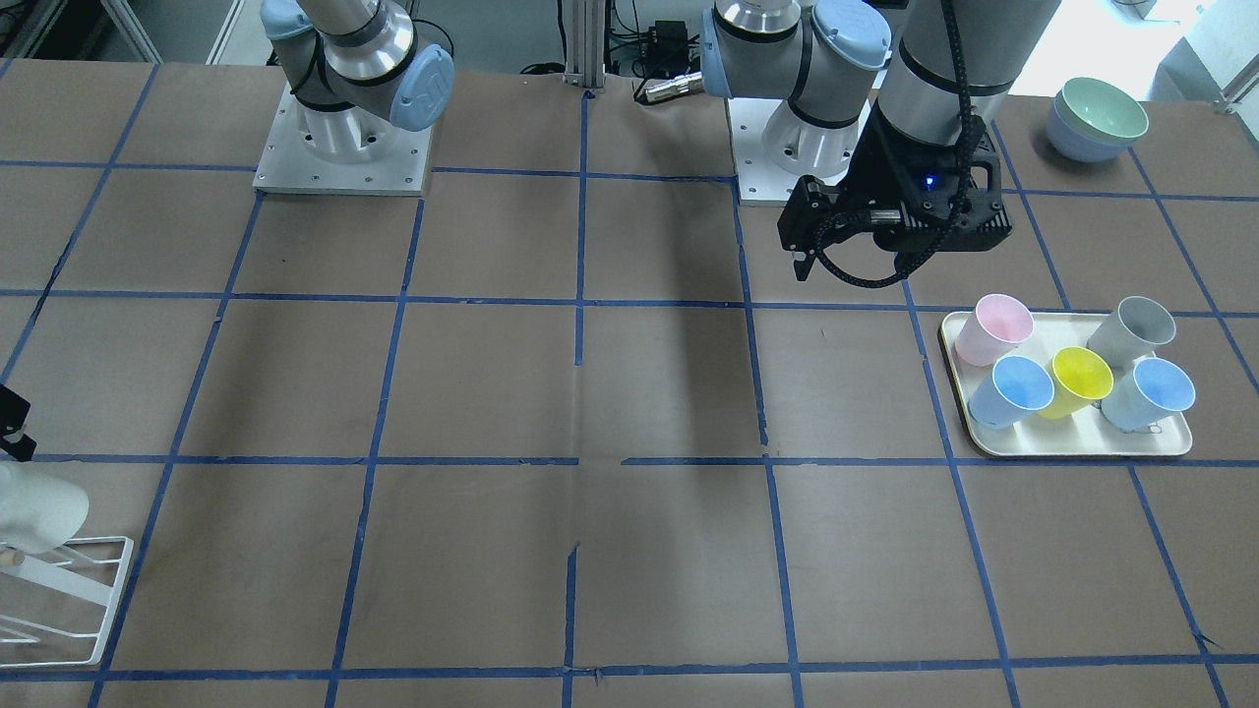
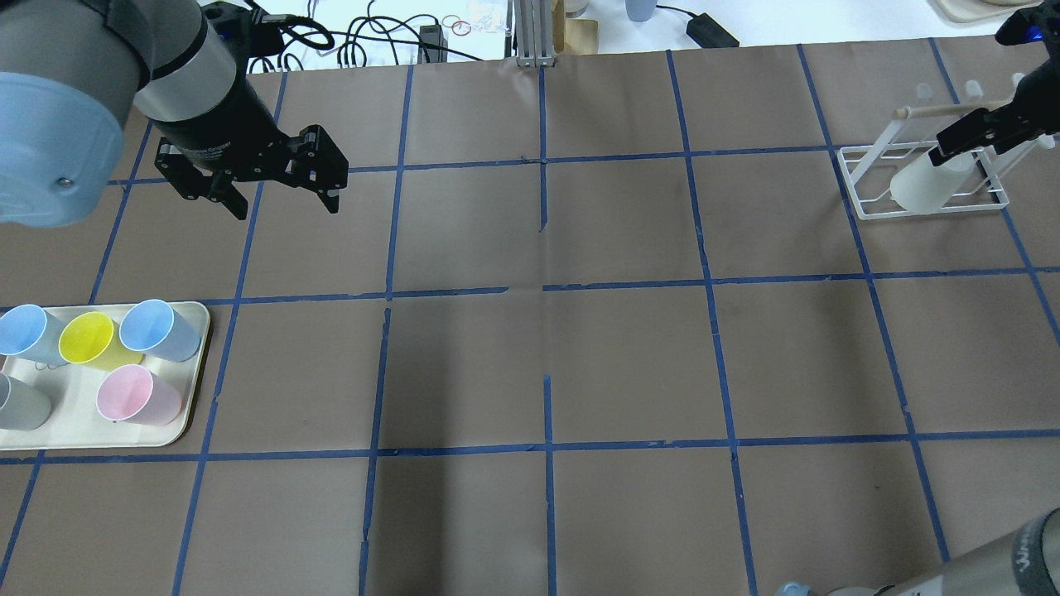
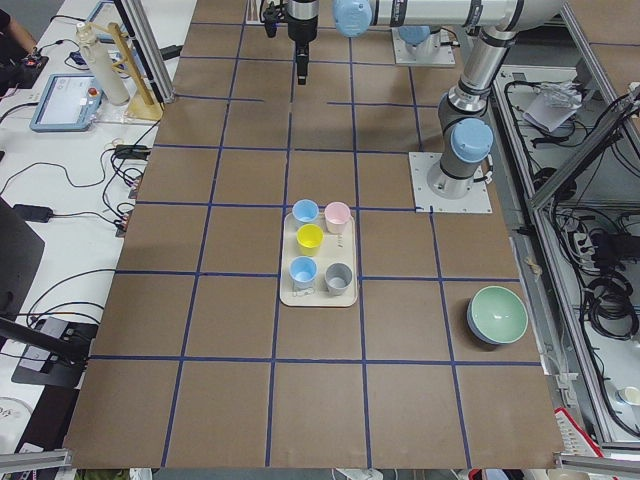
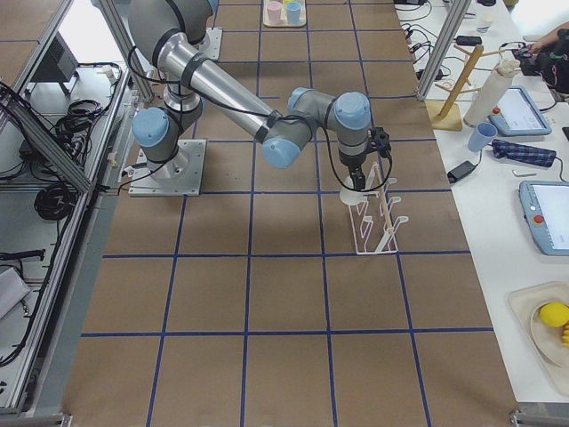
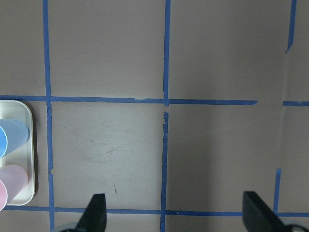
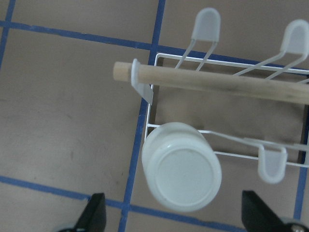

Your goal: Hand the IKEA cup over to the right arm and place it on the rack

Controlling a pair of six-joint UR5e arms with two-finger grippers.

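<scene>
Tray [image 1: 1067, 447], flat and cream, sits at the robot's left end of the surface [image 2: 629, 356]. It carries five cups, mouths up: pink cup [image 1: 993, 330], grey cup [image 1: 1133, 330], yellow cup [image 1: 1078, 382], and two blue cups [image 1: 1013, 391], one on each side of the yellow. Near that end's corner, two bowls [image 1: 1097, 120] are nested, green inside pale blue.

Rack [image 2: 861, 186], white wire with a wooden rod [image 6: 212, 82] across its top, stands at the opposite end. The IKEA cup [image 6: 181, 174] is on the rack, base turned up toward the wrist camera, just below the rod. The wire it rests on is hidden by the cup itself.

Right arm [image 4: 231, 98] is stretched far out over the rack with the wrist pointing down. Right pincer [image 6: 175, 203] is spread wide; its fingers stand clear of the cup on both sides and grip nothing.

Left arm [image 1: 944, 69] hangs over the surface in front of its base, well apart from the tray. Left pincer [image 2: 286, 207] points down, wide open and empty.
</scene>
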